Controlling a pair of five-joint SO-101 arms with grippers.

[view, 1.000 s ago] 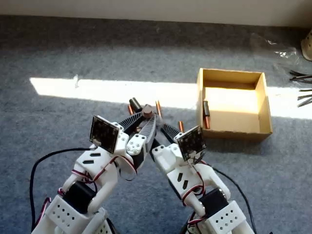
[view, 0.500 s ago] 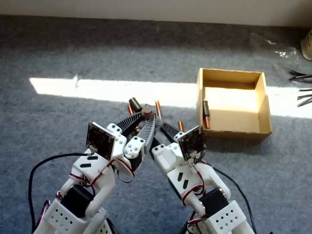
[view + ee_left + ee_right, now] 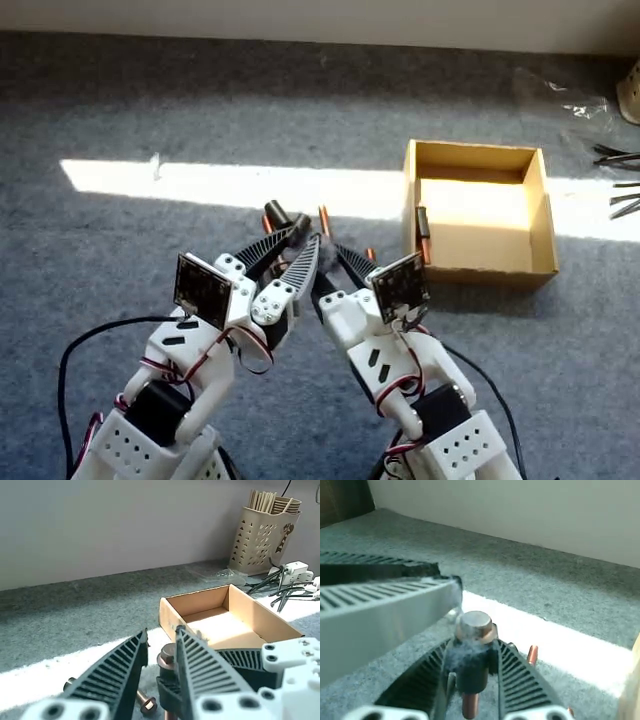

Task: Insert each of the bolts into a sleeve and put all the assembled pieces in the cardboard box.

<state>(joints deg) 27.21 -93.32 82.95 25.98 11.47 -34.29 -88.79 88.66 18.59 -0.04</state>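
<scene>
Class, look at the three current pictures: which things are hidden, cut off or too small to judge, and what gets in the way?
High view: both arms' fingers cover the sleeve in the right gripper.
Left wrist view: the cardboard box hides its near floor behind its front wall.
High view: the assembled piece in the box is too small to tell how fully it is assembled.

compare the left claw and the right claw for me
The left claw is open; the right claw is shut. The left claw grips nothing, while the right claw holds a black sleeve upright with a bolt through it. Shared: both are ribbed, and their tips sit close together near the box.
</scene>
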